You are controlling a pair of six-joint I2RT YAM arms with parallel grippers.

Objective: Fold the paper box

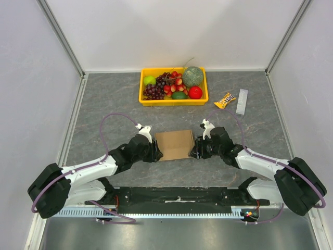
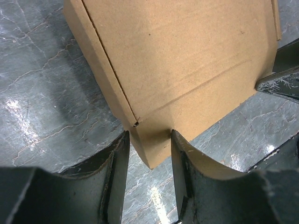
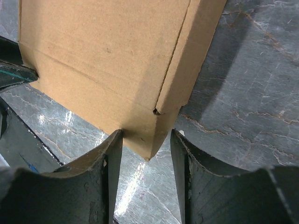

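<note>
Two open grips straddle the box (image 1: 175, 145) on the tabletop (image 1: 104, 94): your left hand (image 1: 155, 151) is around its left corner, right hand (image 1: 194, 151) its right. Folding looks underway; next, ease the flaps closed without crushing.

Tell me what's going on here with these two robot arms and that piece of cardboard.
The two arms are working on a brown paper box that lies on the grey table between them. The left gripper has a corner on the box's left side between its fingers, and the right gripper has one on the right side. Neither is actually clamping yet. The box looks only partly formed. A yellow fruit tray sits farther back.
</note>
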